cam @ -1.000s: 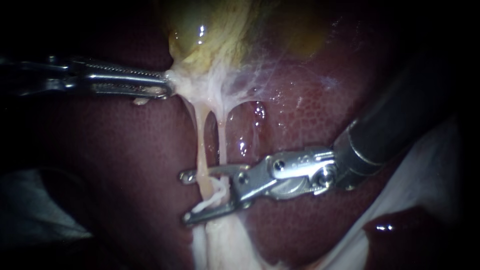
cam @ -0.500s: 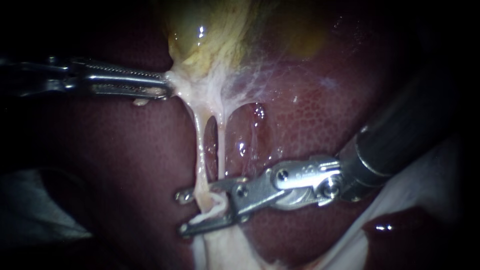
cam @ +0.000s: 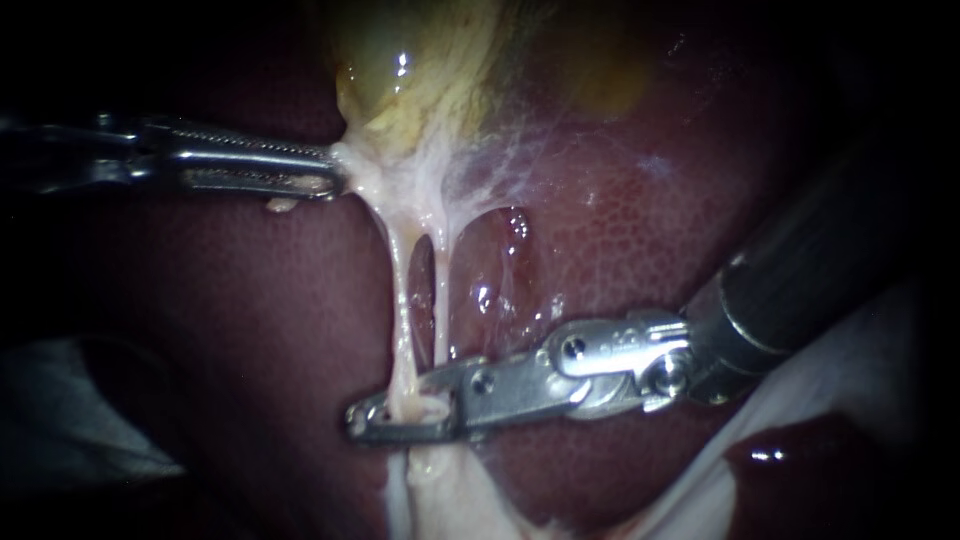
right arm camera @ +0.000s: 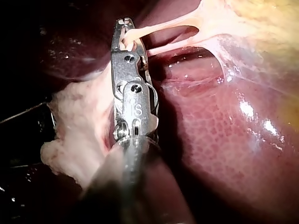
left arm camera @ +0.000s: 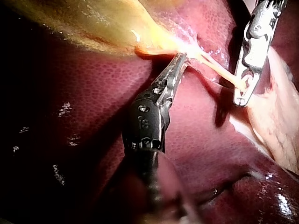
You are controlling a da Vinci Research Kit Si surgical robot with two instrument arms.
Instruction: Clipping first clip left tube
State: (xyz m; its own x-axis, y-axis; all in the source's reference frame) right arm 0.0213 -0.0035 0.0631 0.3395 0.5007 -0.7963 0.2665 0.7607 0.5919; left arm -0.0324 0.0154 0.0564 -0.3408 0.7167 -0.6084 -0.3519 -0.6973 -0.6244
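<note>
The claw of the right instrument (cam: 400, 418) is squeezed down on the left tube (cam: 402, 300), pinching it from both sides low on its run, just above the spot where it disappears into the pale fatty tissue (cam: 440, 490) at the near end. The right wrist view backs this up: one strand runs straight into the tip of the claw, and the other passes beside it.

The right tube (cam: 441, 290) sits just beside the left one, and as far as I can tell it slips behind the claw instead of into it. Further out, the left instrument (cam: 335, 172) has its claw clamped on the neck of the gallbladder (cam: 420, 60) and pulls it to the left, so both tubes stand taut over the liver (cam: 640, 230).

Progress-wise, I'd say the squeeze is happening right now, so this is the business end of the step. No clip shows on its own yet. Whatever is in there is hidden inside the closed claw, so I can't tell if it's properly seated. What's left is to open up, back off and check that it sits across the tube.

Head count: two instruments, two tubes, one gallbladder, one liver, and zero clips visible on either tube.
</note>
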